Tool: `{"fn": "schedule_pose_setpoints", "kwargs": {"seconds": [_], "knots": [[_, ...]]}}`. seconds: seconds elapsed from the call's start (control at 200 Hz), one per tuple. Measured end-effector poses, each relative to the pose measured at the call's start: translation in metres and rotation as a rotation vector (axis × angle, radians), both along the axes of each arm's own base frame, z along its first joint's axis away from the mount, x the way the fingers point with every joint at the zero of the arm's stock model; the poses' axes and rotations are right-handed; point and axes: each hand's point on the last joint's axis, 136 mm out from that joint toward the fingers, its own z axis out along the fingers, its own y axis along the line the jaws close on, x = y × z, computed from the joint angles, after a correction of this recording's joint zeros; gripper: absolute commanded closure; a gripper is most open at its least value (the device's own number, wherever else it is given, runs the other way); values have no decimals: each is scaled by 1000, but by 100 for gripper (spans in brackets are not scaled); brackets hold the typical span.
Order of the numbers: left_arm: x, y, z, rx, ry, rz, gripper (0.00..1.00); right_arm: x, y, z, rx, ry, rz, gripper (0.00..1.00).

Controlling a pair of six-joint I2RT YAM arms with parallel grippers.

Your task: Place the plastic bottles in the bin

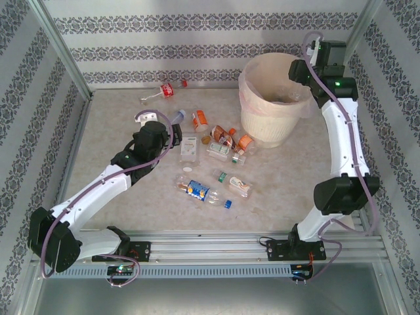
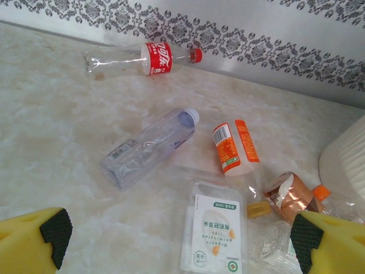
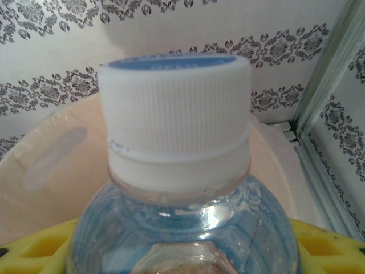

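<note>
right gripper (image 1: 296, 71) at upper right of the overhead frame, clamped on a bluish bottle (image 3: 182, 228); yellow fingers (image 3: 328, 245) hug its shoulders, white cap (image 3: 174, 114) pointing up the wrist frame; bin (image 1: 266, 128) sits directly under and behind it, cream inner wall visible past the cap; gripper looks to be over the upper-right part of the rim rather than dead centre, so my read: release here should land it inside, small margin on the far side.

left gripper (image 2: 178, 235) spread wide, nothing held, hanging over the heap of loose bottles (image 1: 216, 164) mid-table; flat bottle (image 2: 214, 234) with the white-green label lies just right of centre between the pads, long axis running up-down the wrist frame, so the jaws would close across its short side; good alignment as it stands.

clear bottle (image 2: 148, 151) lies diagonal at centre-left; orange-label bottle (image 2: 234, 147) right of it; red-label bottle (image 2: 151, 57) along the wall at top; left arm is nearer all of these.
</note>
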Motion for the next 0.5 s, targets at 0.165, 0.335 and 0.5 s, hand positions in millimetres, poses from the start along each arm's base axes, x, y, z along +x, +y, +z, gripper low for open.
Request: {"fn": "schedule_pose_setpoints", "kwargs": {"seconds": [0.165,0.335,0.5], "knots": [[-2,8,-17,23,57,47,0,13,-2,-20,-17,83,-19,47],[-6,17,-33,37,114,89,0,23,-10,-49,-69,190,-75,43],[-8,21,-39,35,142,110,0,27,-14,-71,-129,277,-122,26]]}}
